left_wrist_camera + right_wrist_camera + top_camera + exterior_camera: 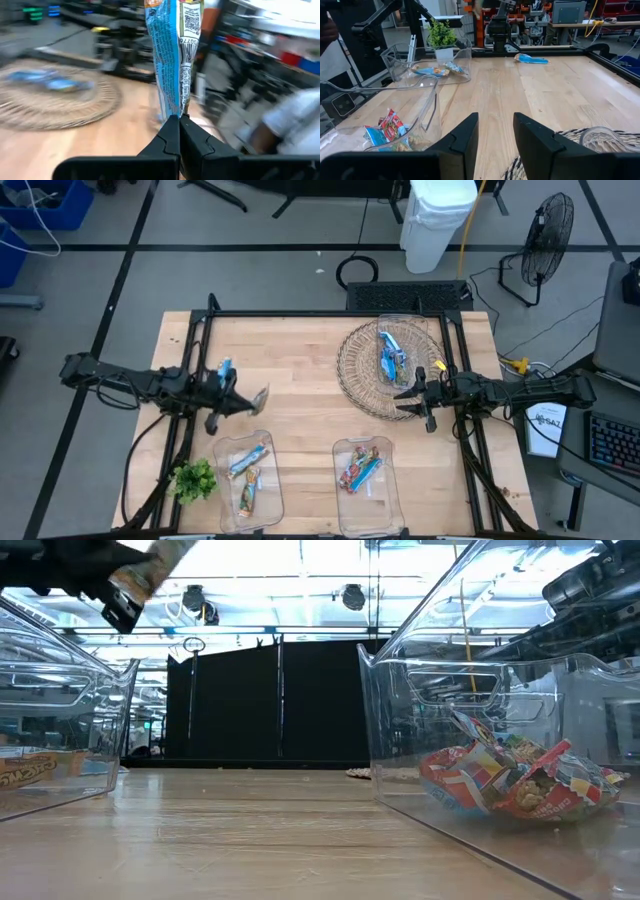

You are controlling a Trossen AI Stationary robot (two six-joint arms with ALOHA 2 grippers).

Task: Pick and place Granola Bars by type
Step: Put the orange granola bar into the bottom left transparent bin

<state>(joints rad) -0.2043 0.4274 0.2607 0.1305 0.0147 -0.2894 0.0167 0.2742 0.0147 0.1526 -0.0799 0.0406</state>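
The left gripper (243, 402), left of centre in the overhead picture, is pinched tight on a blue granola bar (171, 60) that hangs above the table, just above the left clear bin (250, 475). That bin already holds blue bars, so I'd judge this one belongs there: it should travel down-frame until squarely over the opening, then drop low before letting go, since the bin walls are tall. Another blue bar (222, 369) lies on the bare wood behind the arm. The right gripper (413, 397) waits with fingers slightly apart at the lower-right rim of the wicker basket (355, 370), where more bars (390, 355) remain. The right bin (365, 480) holds the multicoloured bars (360, 469). A leafy sprig (194, 478) crowds the left bin's outer side; open wood between the bins gives the safer approach.
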